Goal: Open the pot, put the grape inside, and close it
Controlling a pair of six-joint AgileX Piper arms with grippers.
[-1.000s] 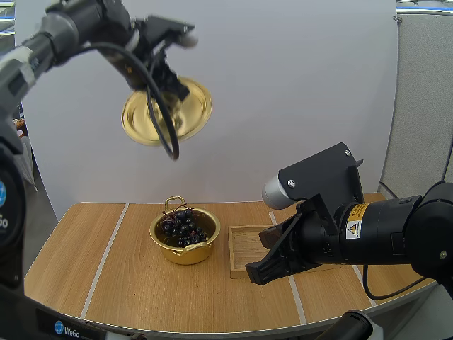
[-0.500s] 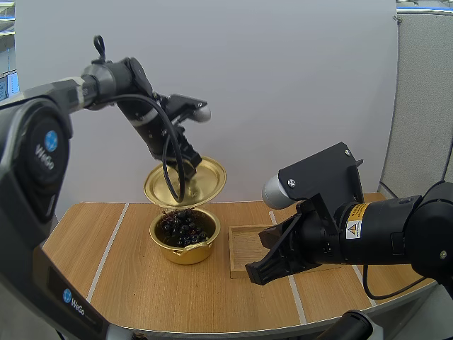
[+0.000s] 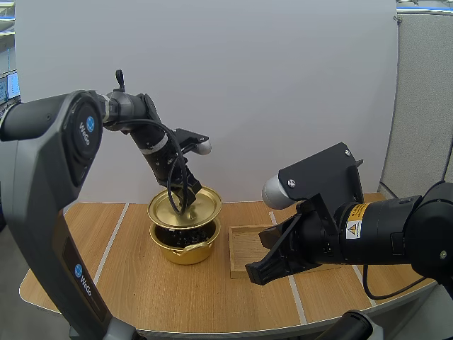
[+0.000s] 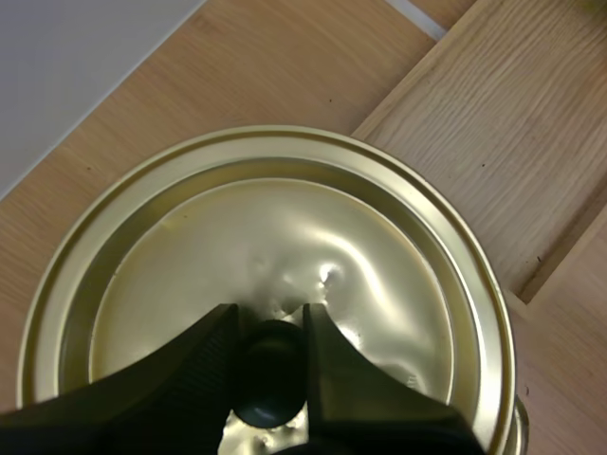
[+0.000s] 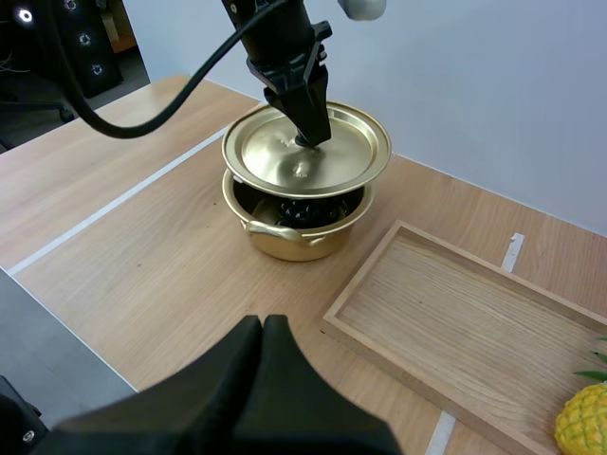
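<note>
Left end effector (image 4: 268,319) tip-down on lid (image 4: 285,237)

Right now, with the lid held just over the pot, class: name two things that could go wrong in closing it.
1. The left gripper pinches only the small black knob, so the lid might swing or slip and land askew on the rim of the pot.
2. The grapes show in the gap right under the lid; berries might get pinched and keep it from seating.
</note>
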